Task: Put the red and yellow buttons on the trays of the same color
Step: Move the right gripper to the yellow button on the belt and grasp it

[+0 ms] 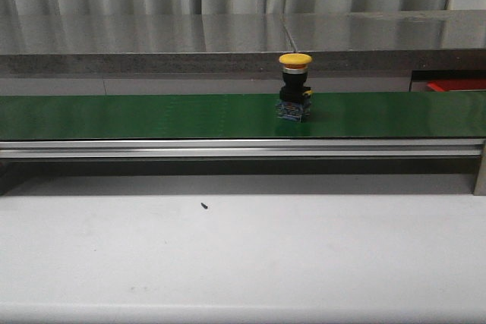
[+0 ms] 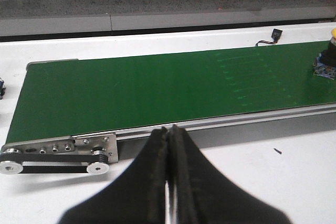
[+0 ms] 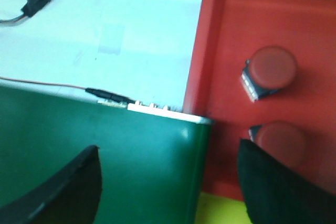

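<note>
The yellow button [image 1: 295, 86] stands upright on the green belt [image 1: 152, 115], the left gripper [image 2: 170, 135] has jaws together, the right gripper [image 3: 168, 182] jaws apart (beside the red tray [image 3: 231, 24], holding seemingly two red buttons [image 3: 272, 66]), so a mistimed grab may topple it.

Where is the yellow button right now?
In the front view, the yellow button stands upright on the green conveyor belt, a bit right of centre, with nothing beside it. The left wrist view catches it at the belt's far end.
</note>
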Motion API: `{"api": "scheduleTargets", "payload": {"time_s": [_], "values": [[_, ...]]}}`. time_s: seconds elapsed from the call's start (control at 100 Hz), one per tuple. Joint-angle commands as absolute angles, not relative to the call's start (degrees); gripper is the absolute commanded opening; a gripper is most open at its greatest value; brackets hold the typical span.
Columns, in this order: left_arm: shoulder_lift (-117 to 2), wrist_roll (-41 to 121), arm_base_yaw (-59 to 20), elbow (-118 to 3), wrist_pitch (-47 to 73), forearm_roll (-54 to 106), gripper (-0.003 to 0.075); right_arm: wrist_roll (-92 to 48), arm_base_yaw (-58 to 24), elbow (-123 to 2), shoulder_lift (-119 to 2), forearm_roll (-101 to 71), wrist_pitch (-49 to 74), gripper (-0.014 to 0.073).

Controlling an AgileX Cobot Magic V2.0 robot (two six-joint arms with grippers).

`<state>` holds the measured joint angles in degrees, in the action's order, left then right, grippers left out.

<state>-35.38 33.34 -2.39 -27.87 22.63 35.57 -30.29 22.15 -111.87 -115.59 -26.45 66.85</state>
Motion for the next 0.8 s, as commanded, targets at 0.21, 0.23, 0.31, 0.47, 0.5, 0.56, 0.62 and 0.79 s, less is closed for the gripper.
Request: {"api": "scheduleTargets", "payload": {"time_s": [0.21, 0.23, 0.31, 0.47, 0.5, 0.56, 0.62, 0.79], "values": [[-35.2, 33.4, -2.9, -29.4, 19.2, 37.0, -0.0019, -32.9, 19.2, -94.7, -98.6, -27.4, 59.1, 0.054], [-35.2, 33.4, -2.9, -29.4, 19.2, 37.0, -0.0019, -33.3, 18.8, -93.3, -97.6, -27.4, 58.5, 0.054], [-35.2, 33.4, -2.9, -29.4, 19.2, 37.0, -0.0019, -34.7, 17.0, -87.6, -94.5, -27.1, 54.6, 0.054], [-35.2, 33.4, -2.9, -29.4, 19.2, 37.0, -0.0019, -36.5, 13.3, -79.2, -91.0, -27.1, 50.2, 0.054], [-35.2, 33.4, -2.9, -29.4, 19.2, 37.0, -0.0019, -36.7, 12.6, -78.4, -90.8, -27.1, 50.1, 0.054], [-35.2, 33.4, -2.9, -29.4, 19.2, 37.0, -0.0019, -36.8, 11.1, -77.0, -90.8, -26.9, 50.0, 0.054], [-35.2, 33.4, -2.9, -29.4, 19.2, 37.0, -0.0019, -37.1, 9.3, -75.7, -90.8, -26.7, 48.9, 0.054], [-35.2, 33.4, -2.9, -29.4, 19.2, 37.0, -0.0019, -37.8, 3.9, -74.0, -90.8, -25.1, 44.1, 0.054]]}}
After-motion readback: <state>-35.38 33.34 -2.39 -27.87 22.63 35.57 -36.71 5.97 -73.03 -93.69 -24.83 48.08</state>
